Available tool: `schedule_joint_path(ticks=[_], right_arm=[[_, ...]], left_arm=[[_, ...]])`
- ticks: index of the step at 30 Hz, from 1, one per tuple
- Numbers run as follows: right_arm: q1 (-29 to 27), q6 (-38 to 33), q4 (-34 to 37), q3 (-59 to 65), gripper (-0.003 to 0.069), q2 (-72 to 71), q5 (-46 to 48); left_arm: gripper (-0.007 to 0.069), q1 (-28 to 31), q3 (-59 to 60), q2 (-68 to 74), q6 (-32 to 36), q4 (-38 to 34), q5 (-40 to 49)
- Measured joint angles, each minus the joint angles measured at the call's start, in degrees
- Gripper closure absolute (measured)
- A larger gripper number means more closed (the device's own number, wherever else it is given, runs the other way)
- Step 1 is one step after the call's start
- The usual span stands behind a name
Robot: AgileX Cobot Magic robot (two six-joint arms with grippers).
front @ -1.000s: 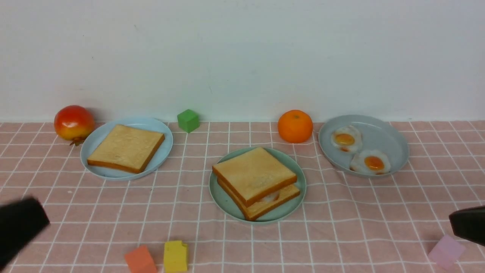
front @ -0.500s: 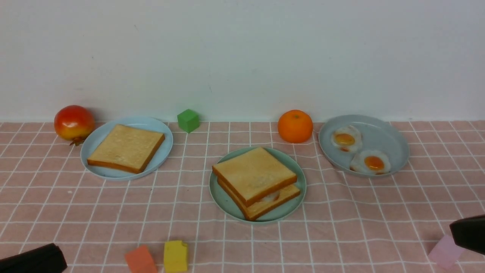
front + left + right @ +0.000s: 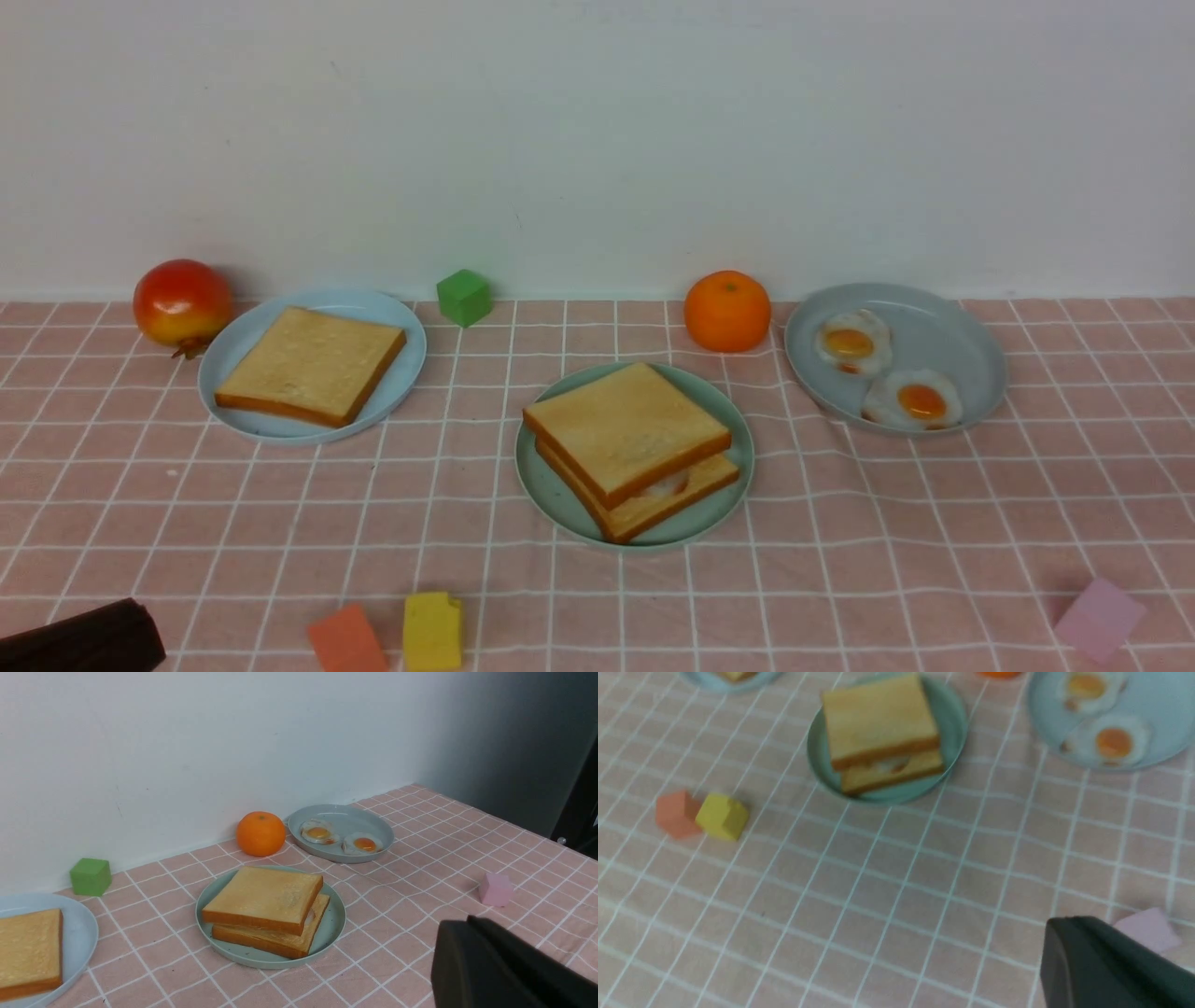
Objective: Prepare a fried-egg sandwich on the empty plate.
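On the mint-green plate (image 3: 560, 495) in the middle of the cloth lies the fried-egg sandwich (image 3: 627, 448): two golden toast slices stacked askew, a bit of white egg (image 3: 668, 485) showing between them. The same sandwich (image 3: 268, 905) (image 3: 882, 730) appears in both wrist views. My left gripper (image 3: 140, 635) is a dark tip at the near left corner, jaws pressed together and empty, well away from the plate; its own camera shows the gripper (image 3: 460, 933) the same way. The right gripper (image 3: 1066, 938) is shut and empty near the pink block, outside the front view.
A pale blue plate (image 3: 401, 373) with one toast slice (image 3: 313, 364) sits back left beside a red fruit (image 3: 182, 303). A grey-blue plate (image 3: 971, 355) with two fried eggs (image 3: 854, 341) stands back right, an orange (image 3: 727, 311) next to it. Green (image 3: 464, 297), orange (image 3: 347, 639), yellow (image 3: 432, 631) and pink (image 3: 1100, 618) blocks lie about.
The left gripper has dropped back to the near left corner. The right gripper has drawn out of the front view. The sandwich and plates have not moved.
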Motion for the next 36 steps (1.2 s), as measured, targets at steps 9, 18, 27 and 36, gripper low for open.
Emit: schedule_joint_path(ticks=[9, 18, 27, 36], right_arm=[[-9.9, 0.0, -3.3, 21.3, 0.0657, -14.8, -24.7], [-11.1, 1.3, -3.4, 46.5, 0.0657, -31.6, -34.0], [-11.4, 3.2, -4.3, 47.4, 0.0655, -32.9, -31.0], [-11.6, 3.3, -4.4, 47.4, 0.0651, -32.9, -31.0]], left_arm=[[0.0637, 0.0, 0.0, 0.0, 0.0, 0.0, 0.0], [0.0637, 0.0, 0.0, 0.0, 0.0, 0.0, 0.0], [0.0635, 0.0, 0.0, 0.5, 0.0, 0.1, 0.0], [0.0628, 0.0, 0.0, 0.5, 0.0, 0.1, 0.2]])
